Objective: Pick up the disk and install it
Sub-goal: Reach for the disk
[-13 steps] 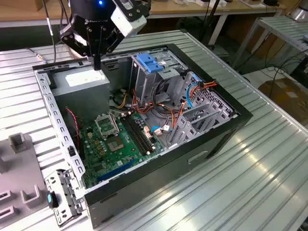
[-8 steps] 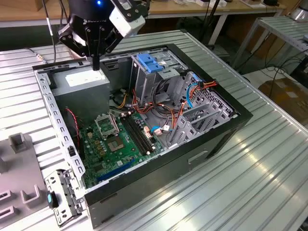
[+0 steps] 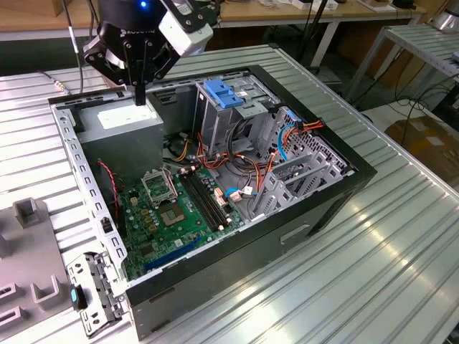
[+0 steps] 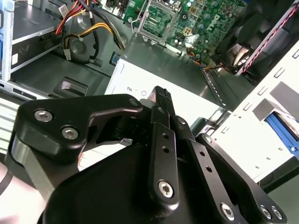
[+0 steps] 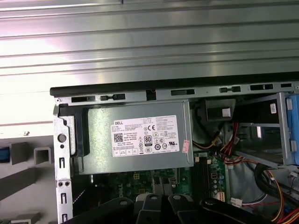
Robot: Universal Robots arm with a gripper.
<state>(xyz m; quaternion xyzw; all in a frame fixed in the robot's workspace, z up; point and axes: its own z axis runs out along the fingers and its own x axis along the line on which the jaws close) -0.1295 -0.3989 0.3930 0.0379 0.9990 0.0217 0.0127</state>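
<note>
1. The fingers (image 3: pixel 140 92) are pressed together with nothing between them, tips poised just above the power supply (image 3: pixel 107 118) in the open computer case (image 3: pixel 215 287) on the worktop (image 3: pixel 401 272).
2. The drive cage (image 3: pixel 229 107), blue-topped, stands near the power supply, toward the exterior view's right.
3. The disk (image 4: pixel 281 130), recognised by its blue rail in the second wrist view, lies outside the case beyond its perforated side wall, well apart from the fingers.

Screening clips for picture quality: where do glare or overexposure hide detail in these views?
Exterior view: bright glare streaks the ribbed table. First wrist view: glare bands on that table, sticker legible. Second wrist view: the sticker is washed out white, the gripper dark in the foreground.
</note>
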